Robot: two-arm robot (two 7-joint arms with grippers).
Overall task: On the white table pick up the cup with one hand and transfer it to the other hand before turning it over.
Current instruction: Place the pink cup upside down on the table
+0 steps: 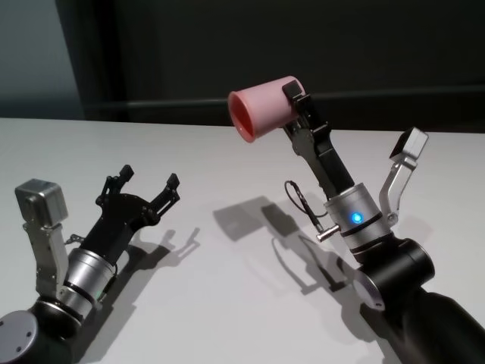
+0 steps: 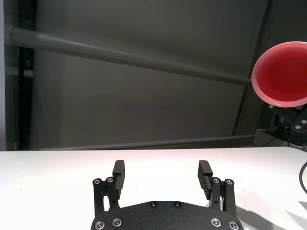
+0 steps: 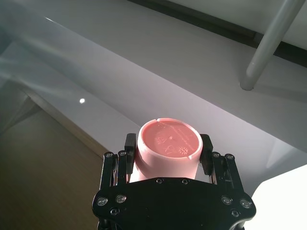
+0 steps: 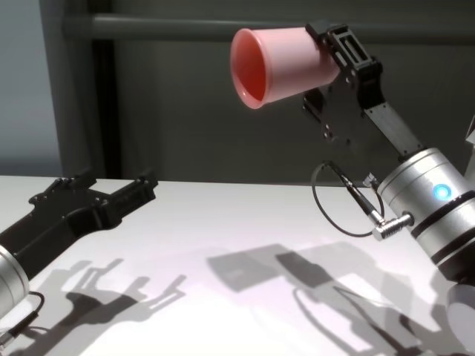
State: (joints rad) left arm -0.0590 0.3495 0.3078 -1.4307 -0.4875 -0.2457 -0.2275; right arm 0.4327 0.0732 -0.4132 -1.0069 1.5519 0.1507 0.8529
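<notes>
My right gripper, on the arm with the blue light, is shut on the pink cup and holds it high above the white table. The cup lies tilted on its side, its open rim facing left toward my left arm. In the right wrist view the cup's flat base sits between the fingers. In the chest view the cup is well above the table. My left gripper is open and empty, low over the table at the left. The left wrist view shows the cup's mouth at the right edge.
A dark wall and a grey rail stand behind the table. The shadows of both arms fall on the tabletop between them. A looped black cable hangs by the right wrist.
</notes>
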